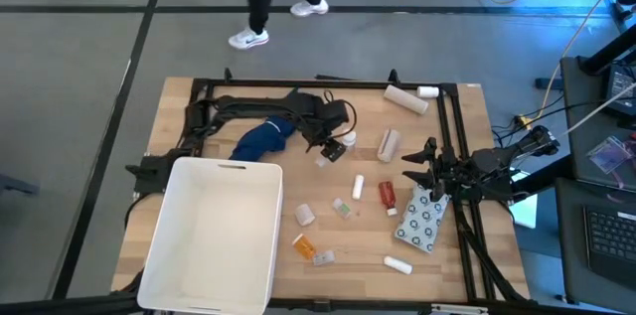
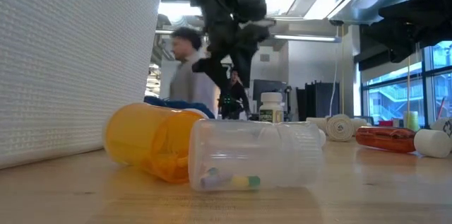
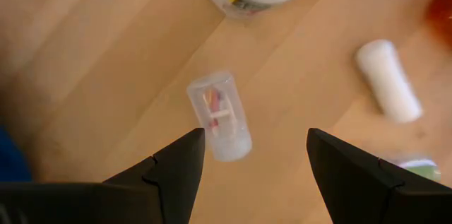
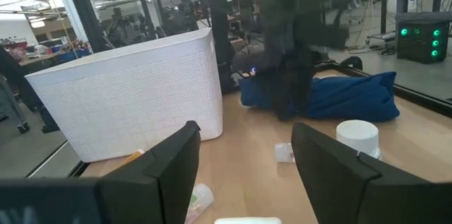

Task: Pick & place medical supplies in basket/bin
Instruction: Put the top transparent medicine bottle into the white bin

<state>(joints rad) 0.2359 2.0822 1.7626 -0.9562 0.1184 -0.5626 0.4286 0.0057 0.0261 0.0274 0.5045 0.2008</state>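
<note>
While the wooden table [image 1: 199, 96] carried everything, the biggest object on it was the white rectangular plastic tub [image 1: 214, 231] at its near left, rounded at the corners, finely textured on its walls and with nothing visible inside. Just beyond the tub's far rim lay the crumpled blue cloth [image 1: 260, 139], soft and bunched, partly under the left arm.

Reaching across the far middle of the table, the left gripper [image 1: 328, 144] hovered with its two dark fingers spread apart and nothing between them; directly below it, on the bare wood, lay a small clear plastic vial [image 3: 220, 115] on its side with coloured bits inside, and a white-capped bottle [image 1: 346, 140] stood just beside it. At the right edge, the right gripper [image 1: 421, 163] waited above the table with its jaws apart, holding nothing.

Near that gripper lay the dotted white flat packet [image 1: 421, 220], rectangular and tilted. A beige roll [image 1: 406, 99] and a smaller white cylinder [image 1: 428, 91] rested at the far right. A pale tube [image 1: 389, 143] lay toward the middle, the red bottle [image 1: 387, 194] on its side next to the packet, and a small white tube [image 1: 358, 185] just left of it. Nearest the front lay the translucent orange pill bottle [image 1: 304, 247] touching a clear vial [image 2: 254, 155], with a white tube [image 1: 398, 265] to their right.
</note>
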